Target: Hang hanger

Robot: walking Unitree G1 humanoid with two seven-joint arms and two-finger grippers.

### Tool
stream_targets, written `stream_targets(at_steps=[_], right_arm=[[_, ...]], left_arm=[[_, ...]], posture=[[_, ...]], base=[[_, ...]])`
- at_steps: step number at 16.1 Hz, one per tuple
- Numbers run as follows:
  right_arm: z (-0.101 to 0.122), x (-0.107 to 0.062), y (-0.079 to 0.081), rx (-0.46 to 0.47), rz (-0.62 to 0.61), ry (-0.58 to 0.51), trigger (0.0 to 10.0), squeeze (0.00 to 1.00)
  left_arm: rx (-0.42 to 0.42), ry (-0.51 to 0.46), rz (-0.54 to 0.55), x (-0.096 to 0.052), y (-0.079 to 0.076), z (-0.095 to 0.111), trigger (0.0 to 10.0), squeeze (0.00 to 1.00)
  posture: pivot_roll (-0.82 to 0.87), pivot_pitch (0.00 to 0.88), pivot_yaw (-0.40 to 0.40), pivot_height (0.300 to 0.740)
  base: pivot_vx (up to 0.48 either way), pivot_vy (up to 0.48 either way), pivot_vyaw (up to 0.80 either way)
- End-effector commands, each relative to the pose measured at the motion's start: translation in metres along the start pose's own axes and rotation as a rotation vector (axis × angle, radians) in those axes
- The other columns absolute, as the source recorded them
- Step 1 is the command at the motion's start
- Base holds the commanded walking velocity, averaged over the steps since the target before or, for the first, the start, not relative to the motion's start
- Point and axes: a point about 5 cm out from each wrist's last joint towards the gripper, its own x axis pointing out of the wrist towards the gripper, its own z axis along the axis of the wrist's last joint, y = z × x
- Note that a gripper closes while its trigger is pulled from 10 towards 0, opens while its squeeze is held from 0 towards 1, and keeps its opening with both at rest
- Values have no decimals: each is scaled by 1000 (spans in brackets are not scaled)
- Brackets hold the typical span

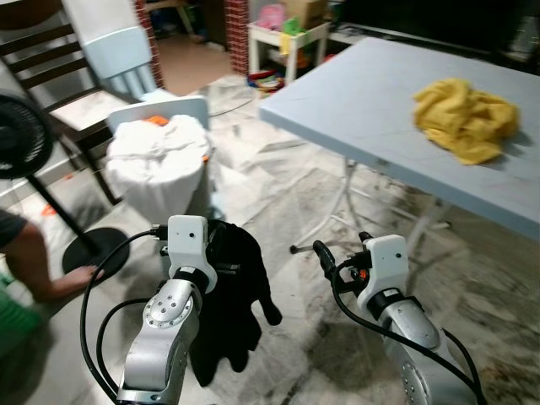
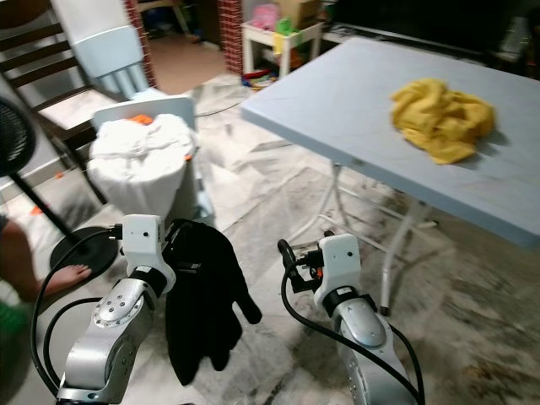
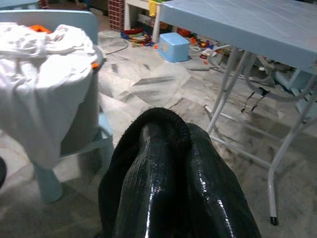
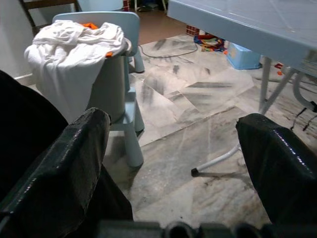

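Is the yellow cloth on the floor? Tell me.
No, the crumpled yellow cloth lies on top of the light blue folding table, well above the marble floor.

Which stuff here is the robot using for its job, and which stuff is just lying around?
For the job:
- black garment, hanging from the left gripper
- right gripper, open and holding nothing

Just lying about:
- yellow cloth on the blue table
- white laundry heaped in a basket
- standing fan
- toys on the floor

Matt black cloth garment [image 1: 232, 295]; glossy marbled floor tiles [image 1: 287, 194].
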Motion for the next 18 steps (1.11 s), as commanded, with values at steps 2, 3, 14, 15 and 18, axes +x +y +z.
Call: stream_targets(at_steps=[2,3,14,15,18], right_arm=[[1,0,2,0,5,-1,10000,0],[1,0,1,-1,4,0,10000,0],[0,-2,1,-2,1,5,10000,0],[0,-2,1,-2,1,6,10000,0],[0,-2,1,-5,1,8,10000,0]], left_arm=[[5,-26,19,1,3,8,10000,0],[3,-26,19,1,3,8,10000,0],[5,-27,22,2,2,8,10000,0],[10,-32,21,2,2,8,10000,0],[-17,-48,-27,2,-1,10,10000,0]], posture=[[-27,46,22,740],[-28,46,22,740],[-31,49,21,740],[-31,49,21,740],[-33,50,18,740]], base=[[0,375,0],[0,480,0],[0,412,0],[0,0,0],[0,0,0]])
